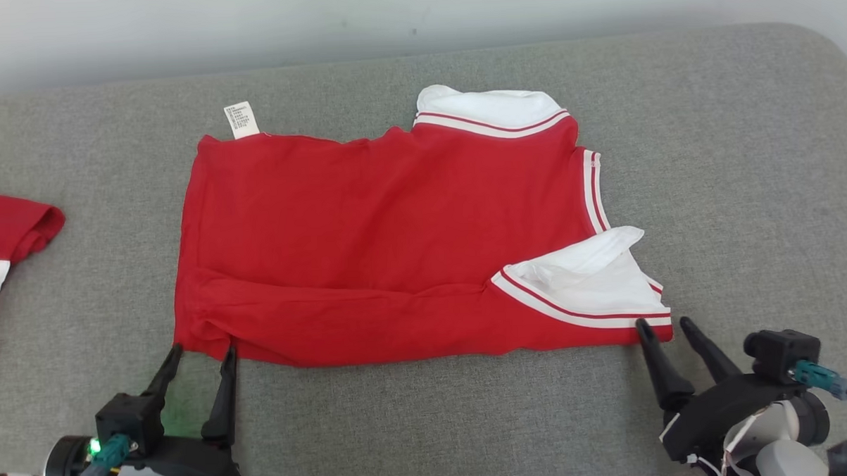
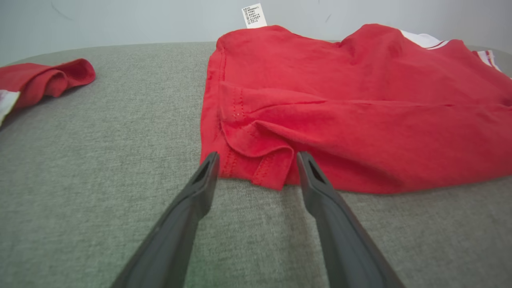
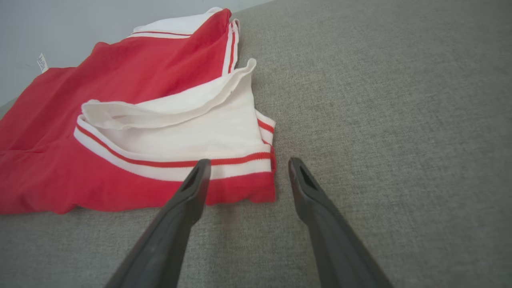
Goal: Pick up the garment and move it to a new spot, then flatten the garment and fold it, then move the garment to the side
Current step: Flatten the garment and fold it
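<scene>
The garment [image 1: 388, 246] is a red shirt with white, red-striped trim, lying folded lengthwise on the grey cushion [image 1: 746, 184]. A white label [image 1: 241, 119] sticks out at its far left corner. My left gripper [image 1: 203, 350] stands open at the near left corner, its fingertips on either side of the folded hem [image 2: 260, 168]. My right gripper [image 1: 664, 322] stands open at the near right corner, where the white sleeve [image 3: 188, 128] lies; the left fingertip [image 3: 200, 168] overlaps the striped cuff and the right one is over bare cushion. Nothing is gripped.
Another red and white garment [image 1: 4, 245] lies bunched at the cushion's left edge, also seen as a red roll [image 2: 44, 82] in the left wrist view. A pale wall [image 1: 247, 26] runs behind the cushion. Bare grey cushion stretches to the right of the shirt.
</scene>
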